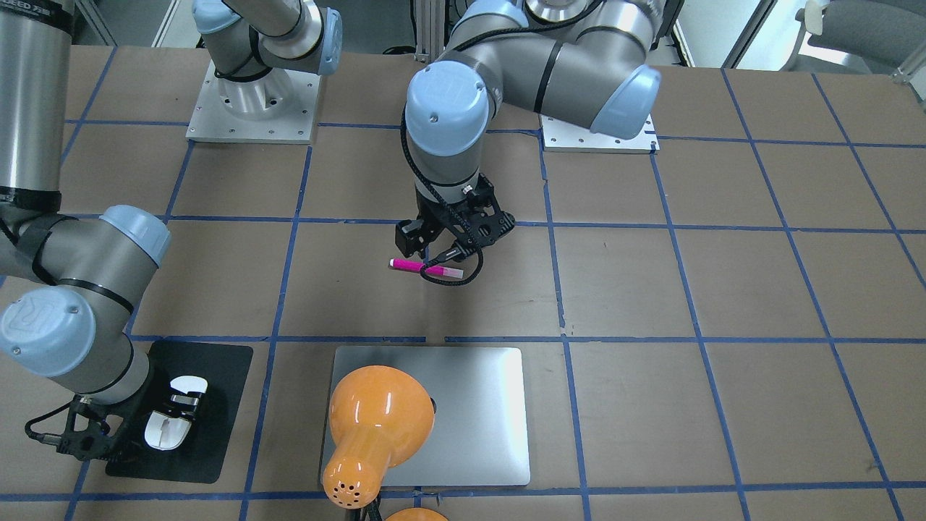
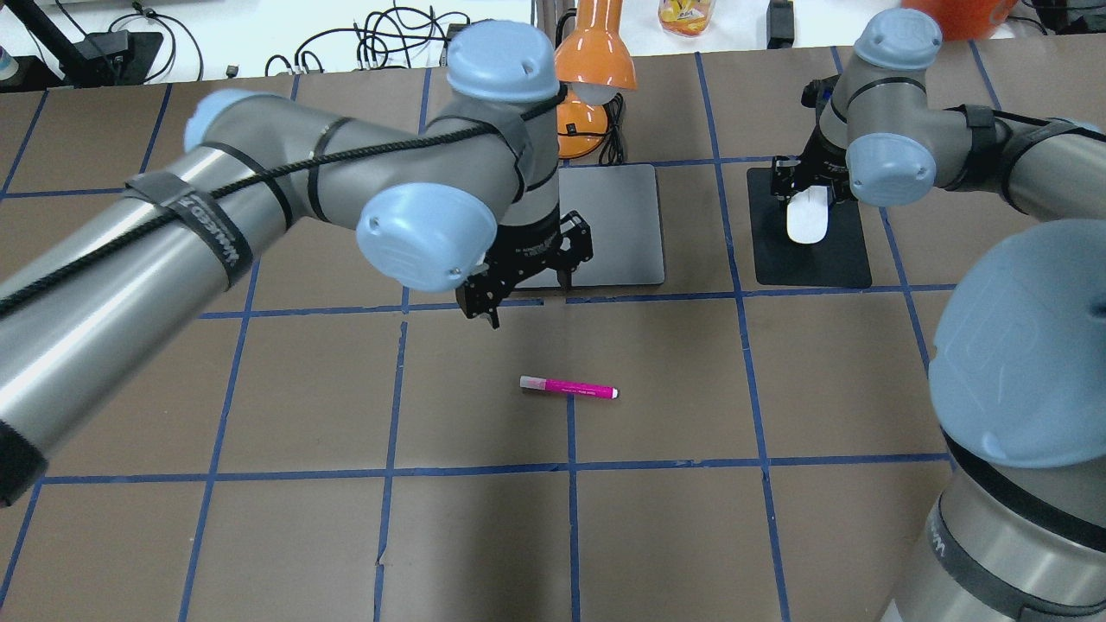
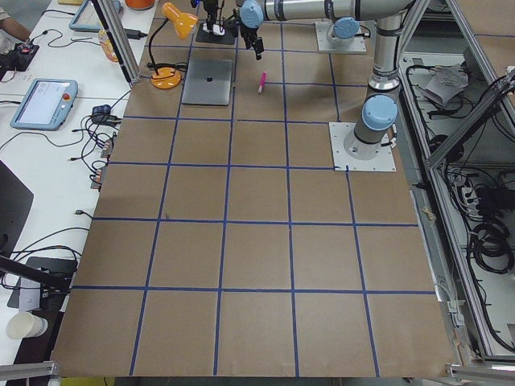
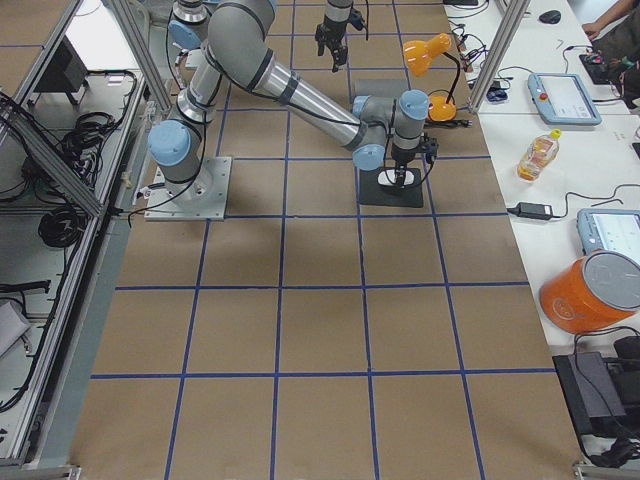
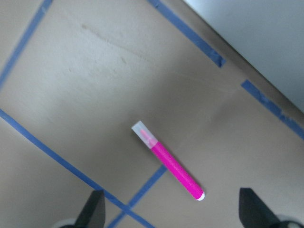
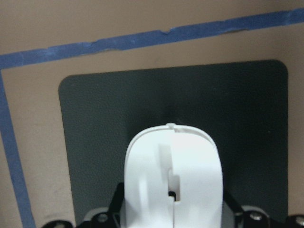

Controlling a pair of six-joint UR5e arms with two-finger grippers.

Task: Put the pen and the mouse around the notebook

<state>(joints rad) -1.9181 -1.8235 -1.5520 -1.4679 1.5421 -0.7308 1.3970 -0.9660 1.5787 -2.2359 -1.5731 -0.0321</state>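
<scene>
The magenta pen (image 2: 568, 388) lies flat on the brown table, pale cap toward the left arm's side. My left gripper (image 2: 529, 298) hovers open above it; in the left wrist view the pen (image 5: 168, 161) sits just ahead of the two spread fingertips (image 5: 95, 211). The silver notebook (image 1: 470, 405) lies closed beyond the pen. The white mouse (image 1: 168, 427) rests over a black pad (image 1: 217, 376) beside the notebook. My right gripper (image 1: 177, 409) is shut on the mouse, and the mouse (image 6: 172, 175) fills the space between its fingers.
An orange desk lamp (image 1: 376, 420) leans over the notebook's corner nearest the mouse, its base (image 2: 583, 130) beyond the notebook's far edge. Blue tape lines grid the brown table. Screens, a bottle and cables lie on side tables past the far edge.
</scene>
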